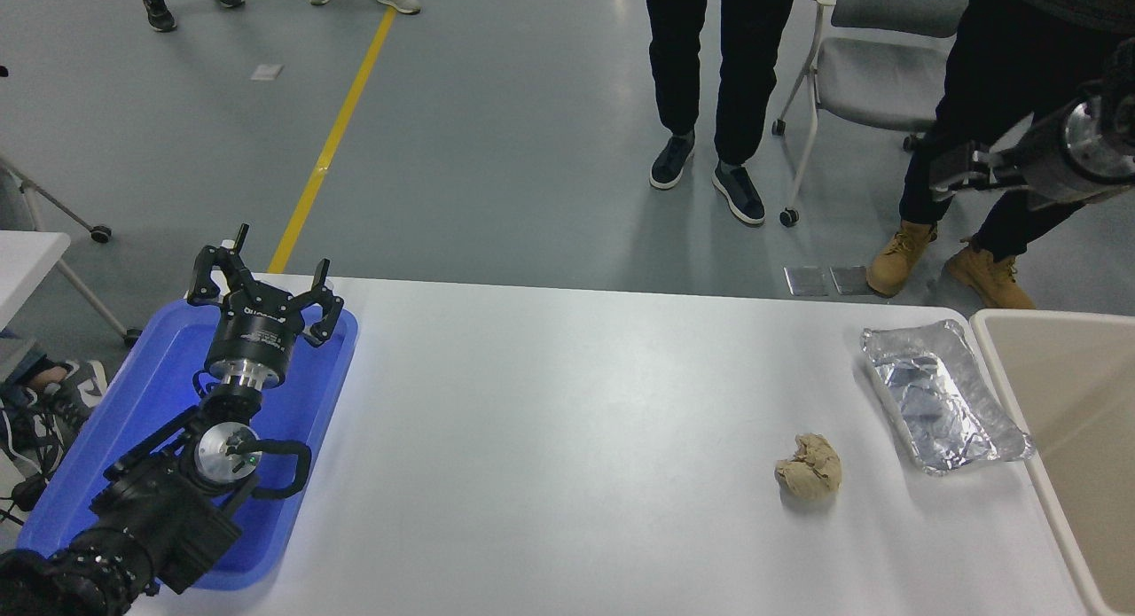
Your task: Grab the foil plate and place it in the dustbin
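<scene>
The foil plate [942, 396], a crinkled silver tray, lies on the white table [567, 421] near its far right corner, right next to the dustbin [1077, 439], the big beige bin at the right edge. My right arm comes in at the upper right, and its gripper [956, 169] hangs high beyond the table's far edge, well above and behind the foil plate, holding nothing that I can see. My left gripper [266, 284] is parked at the lower left over a blue tray, fingers spread open and empty.
A crumpled tan paper ball [809, 467] lies on the table left of the foil plate. The blue tray [160, 394] sits at the table's left edge. People's legs and a wheeled chair [873, 75] stand beyond the far side.
</scene>
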{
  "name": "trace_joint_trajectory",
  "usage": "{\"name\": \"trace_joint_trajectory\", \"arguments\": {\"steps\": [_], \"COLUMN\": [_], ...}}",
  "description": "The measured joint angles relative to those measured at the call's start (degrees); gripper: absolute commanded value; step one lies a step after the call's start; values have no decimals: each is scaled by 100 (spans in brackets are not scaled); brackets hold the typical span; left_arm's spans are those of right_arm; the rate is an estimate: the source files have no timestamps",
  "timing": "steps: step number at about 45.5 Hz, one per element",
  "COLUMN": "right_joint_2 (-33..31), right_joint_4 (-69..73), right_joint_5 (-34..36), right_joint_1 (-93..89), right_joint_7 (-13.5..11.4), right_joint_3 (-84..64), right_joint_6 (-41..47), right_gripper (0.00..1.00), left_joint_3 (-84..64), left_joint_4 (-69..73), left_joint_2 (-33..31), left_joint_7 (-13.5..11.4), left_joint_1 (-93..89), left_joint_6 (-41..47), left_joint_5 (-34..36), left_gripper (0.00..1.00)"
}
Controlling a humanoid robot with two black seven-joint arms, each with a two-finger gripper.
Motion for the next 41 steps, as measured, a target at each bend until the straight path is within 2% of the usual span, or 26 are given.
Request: {"name": "trace_joint_trajectory", "arguments": {"steps": [22,41], "right_joint_2": [-51,-52], "right_joint_4": [-948,-1377], "right_joint_5": [-15,-8], "right_joint_1": [-1878,-2843], "right_joint_7": [22,46], "right_joint_3": [51,105], "right_joint_6": [-1554,-2008], "right_gripper": [100,100], "left_joint_3": [0,0], "left_joint_4": [0,0], "left_joint_2": [0,0], "left_joint_7": [0,-1], "left_joint_1": [1,1], "left_joint_6": [-1,-2], "left_joint_5": [1,0], "left_gripper": [100,100]}}
